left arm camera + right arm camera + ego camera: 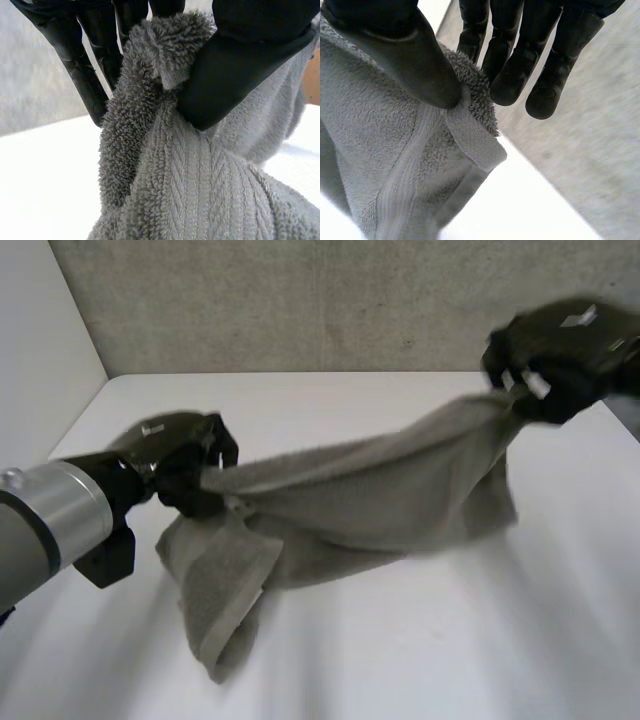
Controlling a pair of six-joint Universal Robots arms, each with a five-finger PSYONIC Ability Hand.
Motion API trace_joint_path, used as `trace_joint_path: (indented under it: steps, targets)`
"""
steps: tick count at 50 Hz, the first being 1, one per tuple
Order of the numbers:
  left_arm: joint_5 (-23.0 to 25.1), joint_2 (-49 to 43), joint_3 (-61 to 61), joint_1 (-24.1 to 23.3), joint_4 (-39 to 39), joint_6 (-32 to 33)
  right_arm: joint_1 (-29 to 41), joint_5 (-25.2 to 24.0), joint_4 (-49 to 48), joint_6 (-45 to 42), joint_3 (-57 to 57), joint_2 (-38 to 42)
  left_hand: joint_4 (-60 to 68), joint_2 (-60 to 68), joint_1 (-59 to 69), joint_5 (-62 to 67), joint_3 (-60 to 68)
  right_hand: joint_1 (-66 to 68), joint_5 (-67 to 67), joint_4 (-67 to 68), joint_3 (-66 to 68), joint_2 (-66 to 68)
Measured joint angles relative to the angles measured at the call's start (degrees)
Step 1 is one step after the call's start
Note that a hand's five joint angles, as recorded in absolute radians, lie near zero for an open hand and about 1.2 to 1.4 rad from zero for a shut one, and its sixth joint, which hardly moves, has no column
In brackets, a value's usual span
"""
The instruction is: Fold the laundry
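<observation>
Grey towel [380, 490]: hangs stretched between both hands above the white table [420, 670]; sags through the middle; loose fold droops below the left end, toward the table. Left hand [190, 465]: clamps a bunched end of the cloth; thumb [235, 75] digs into the pile against the fingers [80, 75]. Right hand [560, 355]: sits higher, at the far right; pinches a hemmed corner between thumb [405, 55] and fingers [510, 80]; outer fingertips stand clear of the cloth. Grey wall [300, 300] behind the table.
</observation>
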Motion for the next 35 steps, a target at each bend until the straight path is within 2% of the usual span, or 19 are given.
trace_joint_path:
  steps: [4, 11, 14, 18, 20, 25, 28, 35]
  targets:
    - [1.9, -6.9, 0.0, 2.1, 1.9, 0.2, 3.0, 0.9, -0.3, -1.0, -0.1, 6.5, -1.6, -1.6, 0.0, 0.0, -1.7, 0.0, 0.0, 0.0, 0.0, 0.0]
    - [2.5, -24.6, 7.1, 3.3, 6.3, 1.5, 9.4, 8.8, -4.6, -0.7, -4.2, 20.2, -6.7, -6.9, -5.2, -4.1, -7.1, 0.0, 0.0, 0.0, 0.0, 0.0]
    - [2.3, -31.4, 12.1, 3.3, 8.3, 2.5, 11.1, 13.8, -9.5, -0.1, -6.3, 25.7, -14.8, -14.7, -13.1, -12.5, -14.9, 0.0, 0.0, 0.0, 0.0, 0.0]
    - [1.5, -38.1, 18.9, 3.1, 10.3, 3.8, 11.9, 18.7, -16.1, 1.4, -7.9, 30.4, -45.9, -45.9, -44.2, -43.2, -46.0, 0.0, 0.0, 0.0, 0.0, 0.0]
    - [0.7, -39.7, 21.4, 3.1, 10.7, 4.2, 11.9, 19.9, -18.3, 2.2, -8.1, 31.4, -53.0, -53.1, -51.3, -50.2, -53.4, 0.0, 0.0, 0.0, 0.0, 0.0]
    - [-1.9, -39.1, 23.1, 3.1, 10.9, 4.2, 11.6, 20.9, -20.8, 3.2, -7.5, 31.7, -57.0, -57.1, -55.2, -53.4, -57.3, 0.0, 0.0, 0.0, 0.0, 0.0]
    - [-4.3, -35.7, 21.8, 3.0, 10.8, 4.0, 11.2, 21.2, -21.6, 3.5, -6.5, 31.1, -57.8, -57.8, -55.9, -53.8, -58.1, 0.0, 0.0, 0.0, 0.0, 0.0]
    - [-7.0, -22.1, 13.8, 1.0, 10.8, 3.5, 10.4, 21.0, -23.2, 3.3, -1.9, 28.0, -58.1, -58.1, -56.2, -53.9, -58.4, 0.0, 0.0, 0.0, 0.0, 0.0]
